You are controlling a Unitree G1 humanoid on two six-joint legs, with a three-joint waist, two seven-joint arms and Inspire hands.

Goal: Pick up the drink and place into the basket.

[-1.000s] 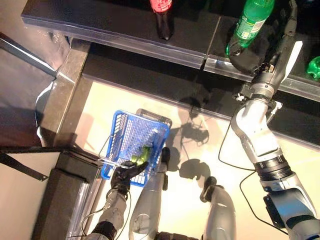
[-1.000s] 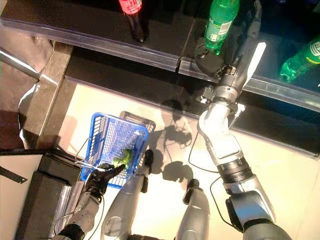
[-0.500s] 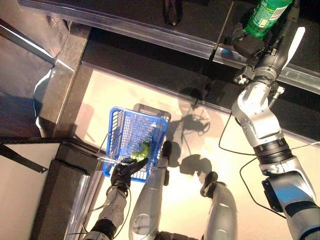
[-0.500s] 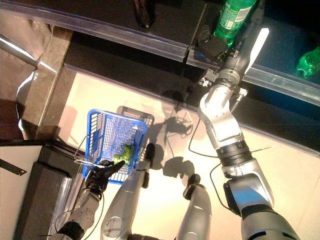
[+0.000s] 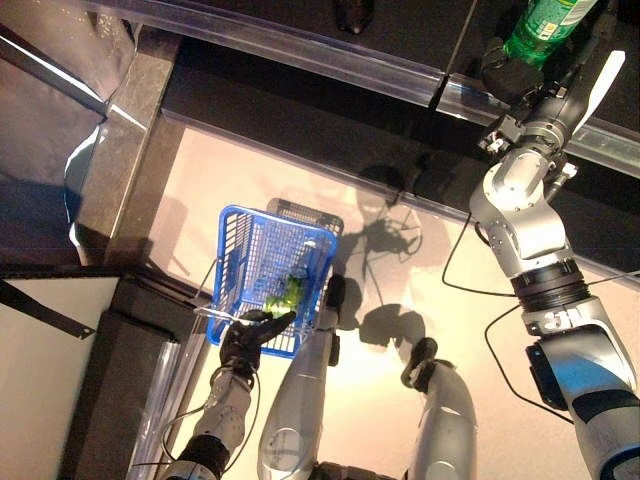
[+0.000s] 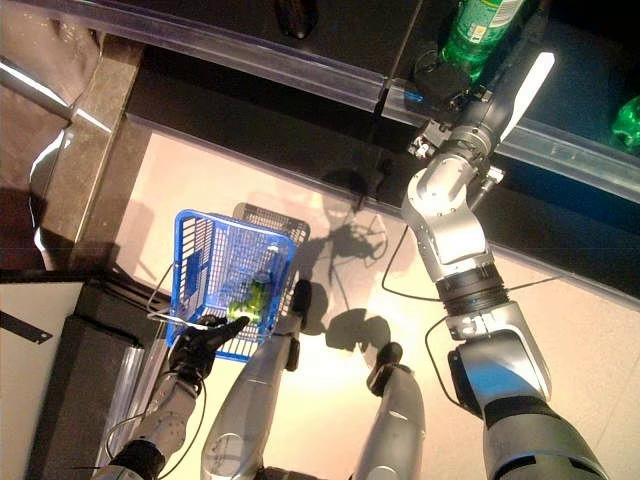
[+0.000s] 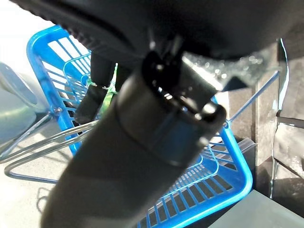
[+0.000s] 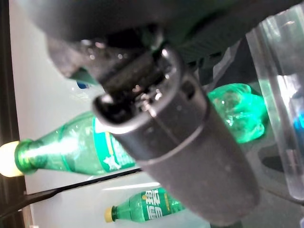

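Observation:
A green drink bottle (image 5: pixel 545 18) stands on the dark shelf at the upper right, also as the green drink bottle (image 6: pixel 478 22). My right hand (image 5: pixel 573 68) reaches up along the bottle's right side with its fingers stretched out, close to it and not closed round it. In the right wrist view the bottle (image 8: pixel 76 142) shows just past the thumb (image 8: pixel 190 142). My left hand (image 5: pixel 250 342) is curled on the wire handle (image 7: pixel 42 142) of the blue basket (image 5: pixel 235 250). Another green bottle (image 5: pixel 288 295) lies inside the basket.
A clear rail (image 5: pixel 300 55) runs along the shelf's front edge. A dark bottle base (image 5: pixel 350 12) stands further left on the shelf, another green bottle (image 6: pixel 628 108) at the far right. A dark cabinet (image 5: pixel 110 390) is beside the basket.
The camera has moved, so the shelf and its bottles sit higher in the picture. My right hand stays beside the green bottle. The basket hangs steady in my left hand.

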